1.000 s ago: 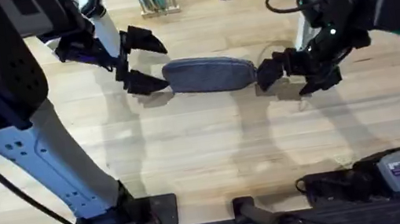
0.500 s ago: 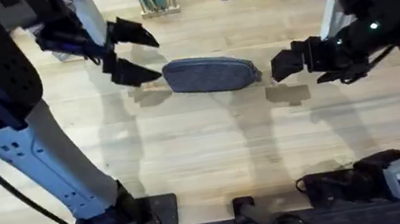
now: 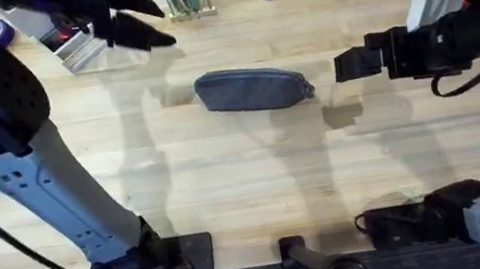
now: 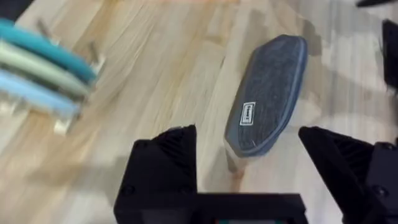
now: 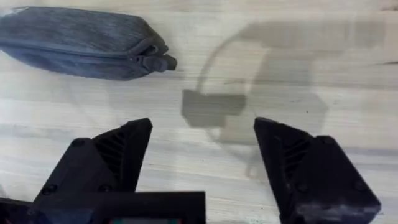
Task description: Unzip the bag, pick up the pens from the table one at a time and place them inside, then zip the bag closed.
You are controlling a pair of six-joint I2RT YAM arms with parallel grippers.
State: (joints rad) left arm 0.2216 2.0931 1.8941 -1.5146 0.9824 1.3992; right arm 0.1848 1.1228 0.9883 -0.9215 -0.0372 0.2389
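On the table [image 3: 256,180], mid-width in the overhead view, the bag [image 3: 253,89] lies flat with its long axis running left to right, zipped end and pull toward the right arm. Both grippers hang apart from it: the left gripper [image 3: 135,21] spread wide, holding nothing; the right gripper [image 3: 355,63] likewise open and empty.

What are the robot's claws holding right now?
Nothing. The left gripper and right gripper are both open and empty, and the bag lies on the table.
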